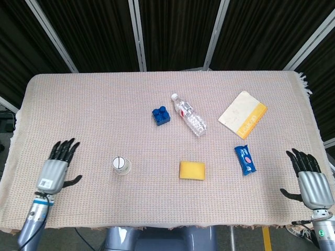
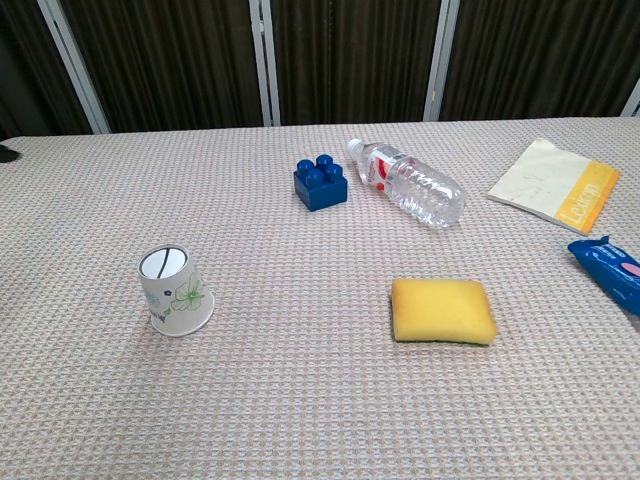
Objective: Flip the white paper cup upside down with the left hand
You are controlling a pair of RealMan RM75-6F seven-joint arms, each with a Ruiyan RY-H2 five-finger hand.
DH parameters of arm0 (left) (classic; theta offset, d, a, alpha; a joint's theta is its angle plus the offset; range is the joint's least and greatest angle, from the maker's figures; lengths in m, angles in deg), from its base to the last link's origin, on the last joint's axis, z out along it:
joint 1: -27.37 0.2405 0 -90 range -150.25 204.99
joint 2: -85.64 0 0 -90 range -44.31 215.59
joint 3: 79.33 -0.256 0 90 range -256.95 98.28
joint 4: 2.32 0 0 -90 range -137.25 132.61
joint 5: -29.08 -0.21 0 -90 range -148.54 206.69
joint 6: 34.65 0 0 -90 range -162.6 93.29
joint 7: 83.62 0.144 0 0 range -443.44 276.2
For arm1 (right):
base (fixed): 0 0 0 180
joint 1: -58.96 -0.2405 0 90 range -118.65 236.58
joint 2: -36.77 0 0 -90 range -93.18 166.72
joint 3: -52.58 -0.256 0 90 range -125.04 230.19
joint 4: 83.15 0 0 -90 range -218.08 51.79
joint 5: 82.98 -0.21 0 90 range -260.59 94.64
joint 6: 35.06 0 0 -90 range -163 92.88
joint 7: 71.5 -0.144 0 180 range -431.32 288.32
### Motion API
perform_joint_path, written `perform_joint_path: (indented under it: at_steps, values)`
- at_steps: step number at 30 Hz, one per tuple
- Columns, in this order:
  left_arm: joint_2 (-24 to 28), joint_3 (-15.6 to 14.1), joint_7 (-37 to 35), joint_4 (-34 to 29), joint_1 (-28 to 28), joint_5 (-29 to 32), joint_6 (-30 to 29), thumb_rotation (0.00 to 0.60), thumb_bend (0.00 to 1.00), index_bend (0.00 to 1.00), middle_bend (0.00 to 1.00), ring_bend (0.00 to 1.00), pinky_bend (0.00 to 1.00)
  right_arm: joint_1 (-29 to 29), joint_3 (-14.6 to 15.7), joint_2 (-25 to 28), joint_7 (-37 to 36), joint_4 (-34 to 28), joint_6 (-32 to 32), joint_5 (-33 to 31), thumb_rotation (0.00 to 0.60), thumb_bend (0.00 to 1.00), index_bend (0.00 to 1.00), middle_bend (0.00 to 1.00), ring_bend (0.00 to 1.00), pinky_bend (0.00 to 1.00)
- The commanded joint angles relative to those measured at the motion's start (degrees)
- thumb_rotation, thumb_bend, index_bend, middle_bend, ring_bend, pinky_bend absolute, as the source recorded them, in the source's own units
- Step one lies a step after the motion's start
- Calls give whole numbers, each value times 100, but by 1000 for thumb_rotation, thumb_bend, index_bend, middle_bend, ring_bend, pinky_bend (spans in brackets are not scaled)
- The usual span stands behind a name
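Note:
The white paper cup [image 1: 121, 165] [image 2: 176, 293] stands upside down on the woven cloth, its flat base facing up and a green print on its side. My left hand [image 1: 56, 167] is well to the cup's left near the table's front left corner, fingers spread, holding nothing. It is outside the chest view. My right hand [image 1: 309, 178] hovers at the front right edge, fingers apart and empty.
A blue toy brick [image 1: 161, 115] [image 2: 320, 181] and a lying water bottle [image 1: 189, 115] [image 2: 408, 184] are at mid-table. A yellow sponge [image 1: 192, 170] [image 2: 443, 310], a blue snack packet [image 1: 245, 159] [image 2: 610, 270] and a white-and-yellow booklet [image 1: 242, 114] [image 2: 550, 185] lie to the right.

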Motion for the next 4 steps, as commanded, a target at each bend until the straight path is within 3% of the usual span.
perform_joint_path:
  at_steps: [1,4]
  values:
    - [333,-188,121,-240,322,-63,-225,600,87,0,0,0,0,-8,-9,-10,25,12,-18,-30,600,41,139,0,0,0]
    - [476,-240,81,-333,435,-10,-203,600,87,0,0,0,0,2,-17,-26,40,26,11,-39,600,40,133,0,0,0]
